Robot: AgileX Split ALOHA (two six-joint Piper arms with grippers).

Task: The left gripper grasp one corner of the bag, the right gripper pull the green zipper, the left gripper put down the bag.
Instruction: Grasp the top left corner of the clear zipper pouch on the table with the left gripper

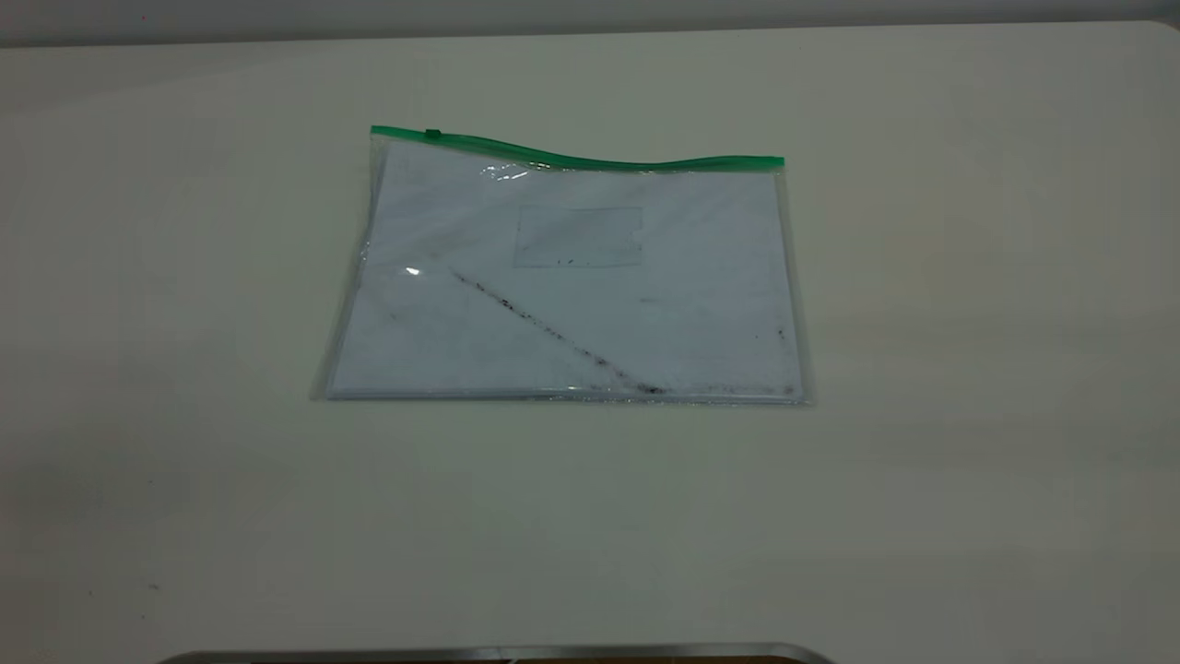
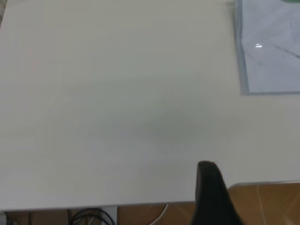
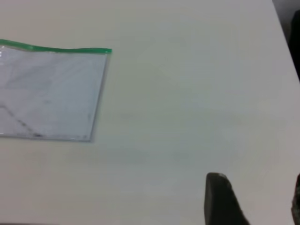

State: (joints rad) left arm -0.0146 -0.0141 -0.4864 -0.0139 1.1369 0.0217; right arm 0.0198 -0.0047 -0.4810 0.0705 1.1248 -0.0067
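A large flat rectangular clear plastic bag (image 1: 562, 286) with white paper showing through lay flat on the pale off-white table (image 1: 968, 369), near the middle of the surface in the exterior view. Its thin bright green zipper strip (image 1: 590, 159) ran along the far long edge, slightly wavy, with the tiny green slider tab (image 1: 433, 135) sitting close to the left end of that strip. A dark diagonal smudge line (image 1: 553, 334) crossed the lower half of the bag, and a small rectangular label pocket (image 1: 579, 237) sat just below the zipper, near the centre.

Neither arm appeared in the exterior view. In the left wrist view, only one blunt matte black finger of the left gripper (image 2: 213, 194) showed above the near edge of the table, well apart from the bag's corner (image 2: 269, 51); that gripper was open. In the right wrist view, a dark finger of the right gripper (image 3: 222, 199) hung over bare table, well apart from the bag and the end of the green strip (image 3: 56, 48); that gripper was partly open. Nothing touched the bag.
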